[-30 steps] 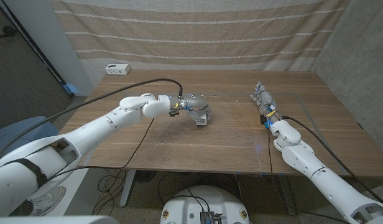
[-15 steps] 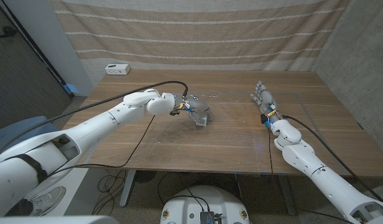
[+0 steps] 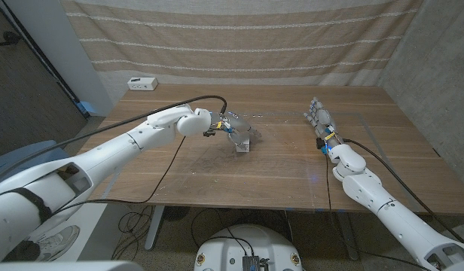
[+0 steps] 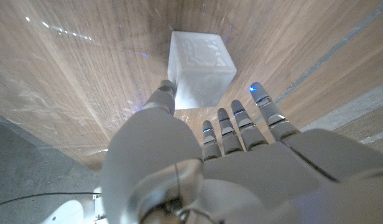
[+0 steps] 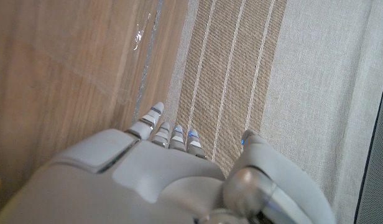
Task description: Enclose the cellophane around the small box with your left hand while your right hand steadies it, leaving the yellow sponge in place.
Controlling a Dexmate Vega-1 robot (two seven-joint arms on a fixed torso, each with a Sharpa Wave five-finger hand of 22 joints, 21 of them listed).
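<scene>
Your left hand [image 3: 230, 128] sits at the centre of the head view, hovering over the small box [image 3: 242, 145], which stands on the tabletop [image 3: 277, 169] just below and right of it. In the left wrist view the white box [image 4: 200, 61] lies just beyond the fingers [image 4: 232, 127], which are stretched out fairly straight and a little apart, holding nothing; whether the thumb tip touches the box's near edge I cannot tell. The cellophane [image 3: 251, 119] shows only as faint glints on the wood around the box, so its edges are hard to place.

Your right hand [image 3: 318, 118] stands well apart, at the right of centre in the head view, fingers extended and close together, empty. It steadies nothing.

That looks like the main risk: if you push or fold film against the box now, the light box is likely to slide or tip, since nothing braces it. A second risk is missing the clear film and dragging the box itself. A yellow sliver at the lower left corner of the right wrist view is the tag on that hand's own wrist, not the sponge.
</scene>
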